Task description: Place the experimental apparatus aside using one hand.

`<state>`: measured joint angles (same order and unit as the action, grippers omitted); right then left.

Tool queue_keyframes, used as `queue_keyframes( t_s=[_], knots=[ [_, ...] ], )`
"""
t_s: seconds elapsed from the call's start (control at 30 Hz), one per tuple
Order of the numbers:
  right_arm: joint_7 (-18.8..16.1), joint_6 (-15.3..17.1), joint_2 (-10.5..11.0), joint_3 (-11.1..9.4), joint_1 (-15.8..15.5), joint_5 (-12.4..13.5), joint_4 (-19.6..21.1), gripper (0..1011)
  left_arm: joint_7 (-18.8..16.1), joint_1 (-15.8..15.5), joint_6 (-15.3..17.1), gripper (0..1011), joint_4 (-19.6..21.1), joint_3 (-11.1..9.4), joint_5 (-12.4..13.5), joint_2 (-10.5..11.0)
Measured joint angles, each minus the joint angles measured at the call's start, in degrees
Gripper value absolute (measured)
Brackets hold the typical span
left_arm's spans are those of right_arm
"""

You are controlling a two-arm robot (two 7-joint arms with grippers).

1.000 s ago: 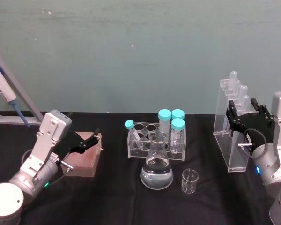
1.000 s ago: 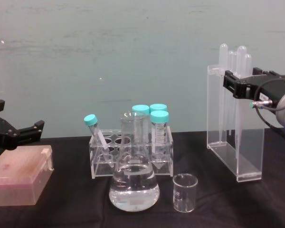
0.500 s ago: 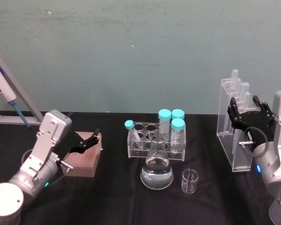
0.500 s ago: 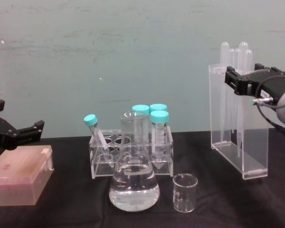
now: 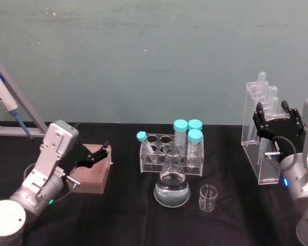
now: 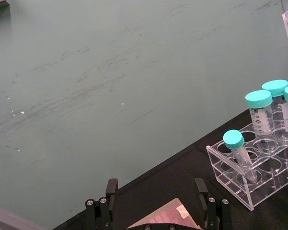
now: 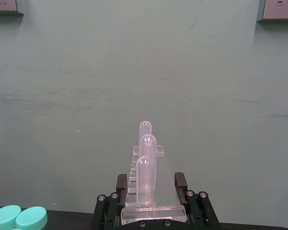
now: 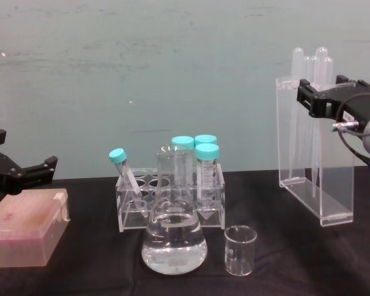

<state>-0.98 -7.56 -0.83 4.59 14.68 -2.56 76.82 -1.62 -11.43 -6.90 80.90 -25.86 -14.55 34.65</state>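
Acrylic stand (image 5: 250, 136) holds several pipettes (image 5: 267, 93); right gripper (image 5: 272, 115) clamps it.

The right pincer (image 5: 273, 115) clasps the acrylic pipette stand (image 5: 256, 154) at the worktop's (image 5: 124, 207) right side, well apart from the central conical flask (image 5: 171, 187) and beaker (image 5: 208, 199).

Gloss against matt
Clear acrylic stand (image 8: 314, 179) and glass flask (image 8: 173, 240) are gleaming; the black counter (image 8: 92, 271) is looking matt.
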Motion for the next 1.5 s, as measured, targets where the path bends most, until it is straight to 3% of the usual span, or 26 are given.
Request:
queue_keyframes(
  t_s=[0.87,1.5],
  knots=[
    [0.32,-1.72,0.67,-1.58,-0.56,-1.15,0.90,613,0.00,0.00,0.00,1000,0.00,0.00,0.00,0.00],
    [-1.47,-2.42,2.74,-4.04,-1.24,0.60,1.81,613,0.00,0.00,0.00,1000,0.00,0.00,0.00,0.00]
  ],
)
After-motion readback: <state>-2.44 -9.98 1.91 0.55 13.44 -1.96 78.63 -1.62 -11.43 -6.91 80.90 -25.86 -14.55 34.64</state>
